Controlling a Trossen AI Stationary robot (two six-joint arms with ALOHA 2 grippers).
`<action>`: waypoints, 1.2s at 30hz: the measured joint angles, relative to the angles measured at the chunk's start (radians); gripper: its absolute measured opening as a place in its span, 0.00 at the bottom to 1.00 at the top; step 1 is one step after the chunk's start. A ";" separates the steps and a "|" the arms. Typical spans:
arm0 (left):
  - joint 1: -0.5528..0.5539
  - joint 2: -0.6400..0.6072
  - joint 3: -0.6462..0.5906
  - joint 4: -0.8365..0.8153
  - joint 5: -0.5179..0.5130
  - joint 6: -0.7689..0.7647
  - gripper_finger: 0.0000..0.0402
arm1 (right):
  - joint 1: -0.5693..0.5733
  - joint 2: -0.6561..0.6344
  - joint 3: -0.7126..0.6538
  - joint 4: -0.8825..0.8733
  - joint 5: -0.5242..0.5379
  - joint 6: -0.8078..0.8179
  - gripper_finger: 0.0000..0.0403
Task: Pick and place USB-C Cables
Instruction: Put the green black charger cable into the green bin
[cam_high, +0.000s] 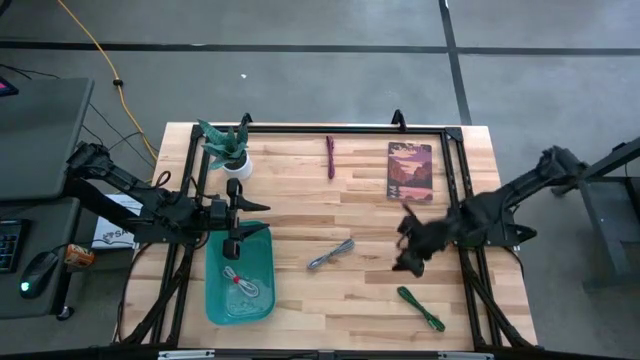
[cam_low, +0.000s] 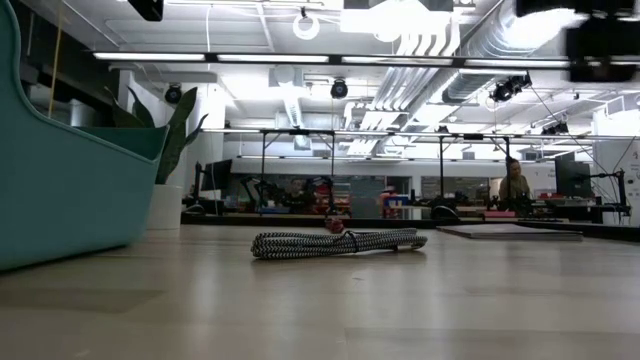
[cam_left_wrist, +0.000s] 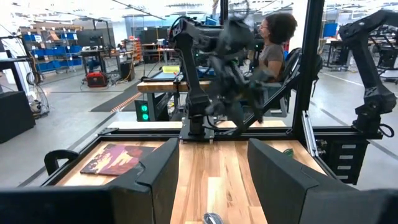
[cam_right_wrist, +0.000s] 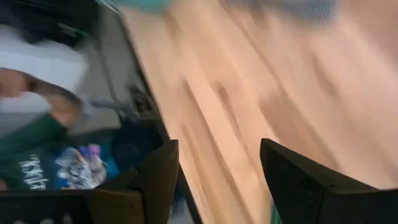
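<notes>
From above, the pale wooden counter (cam_high: 300, 215) carries a teal plastic tray (cam_high: 258, 290) on its left side, and a white-and-red bundled cable (cam_high: 240, 282) already lies inside it, so the tray looks to be the drop-off place. Three cables are not yet in it: a grey braided cable (cam_high: 331, 254) lies mid-counter, just right of the tray; a green cable (cam_high: 420, 307) sits near the front right; a dark maroon cable (cam_high: 330, 157) lies toward the far edge. A potted green plant (cam_high: 228, 148) and a reddish printed card (cam_high: 410, 171) share the far side. The left end effector (cam_high: 236, 219) hangs at the tray's far rim, arm reaching in from the left; the right end effector (cam_high: 409, 247) is blurred, between the grey and green cables.

At counter level, the grey cable lies flat in the middle, with the tray wall at the left.

The left wrist view shows its own fingers (cam_left_wrist: 155, 180) spread apart with nothing between them, facing the other arm.

The right wrist view is smeared by motion; its fingers (cam_right_wrist: 158, 174) stand parted and empty over bare wood.
</notes>
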 joint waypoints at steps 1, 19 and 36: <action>0.000 0.000 0.000 0.000 0.000 0.000 0.42 | 0.031 0.024 0.006 -0.027 0.000 0.064 0.54; 0.000 0.000 0.000 0.000 0.000 0.000 0.42 | 0.326 0.394 0.039 -0.174 -0.067 0.716 0.54; 0.000 0.000 0.000 -0.001 0.000 -0.003 0.42 | 0.346 0.599 0.044 -0.017 -0.097 0.696 0.54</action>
